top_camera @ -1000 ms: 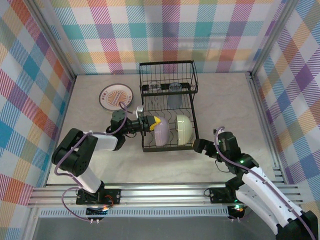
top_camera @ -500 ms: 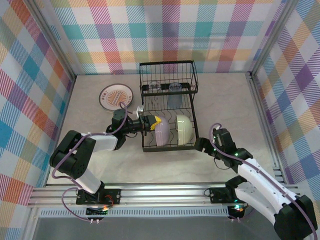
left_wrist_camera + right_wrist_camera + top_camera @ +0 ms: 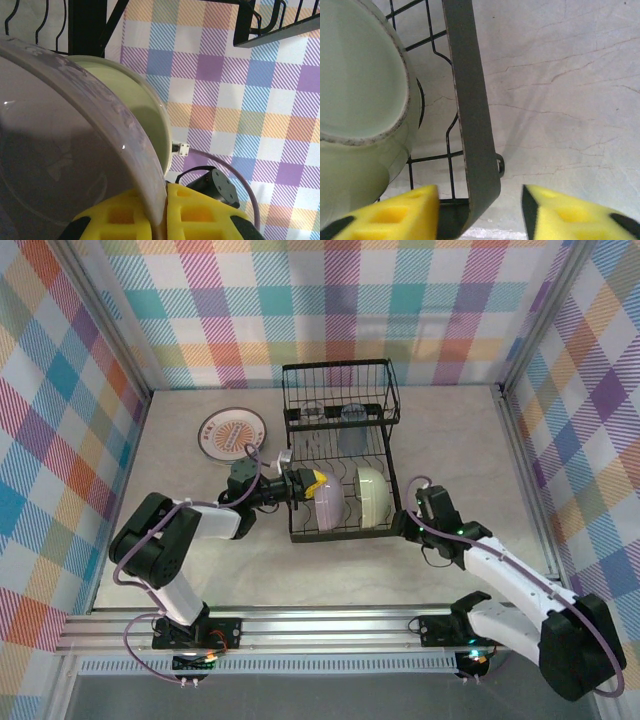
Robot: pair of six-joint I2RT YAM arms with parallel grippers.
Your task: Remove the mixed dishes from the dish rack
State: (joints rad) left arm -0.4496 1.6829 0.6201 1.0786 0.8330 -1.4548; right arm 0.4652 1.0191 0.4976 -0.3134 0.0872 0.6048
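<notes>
Pinching lavender bowl (image 3: 60, 150) rim w/ left gripper (image 3: 161, 212); right gripper (image 3: 480, 210) is straddling dish rack (image 3: 470, 100) rail, jaws apart. Brace rack, lift bowl straight.

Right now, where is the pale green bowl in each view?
Top external: pale green bowl right of centre, on edge in the dish rack.
Left wrist: pale green bowl centre-left, behind the lavender bowl.
Right wrist: pale green bowl at left, beside a dish rack bar.
Shared landmark: the dish rack.

We note the lavender bowl (image 3: 65, 150) runs off the left-wrist view's left and bottom edges, hiding most of the pale green bowl (image 3: 135, 115) behind it.
</notes>
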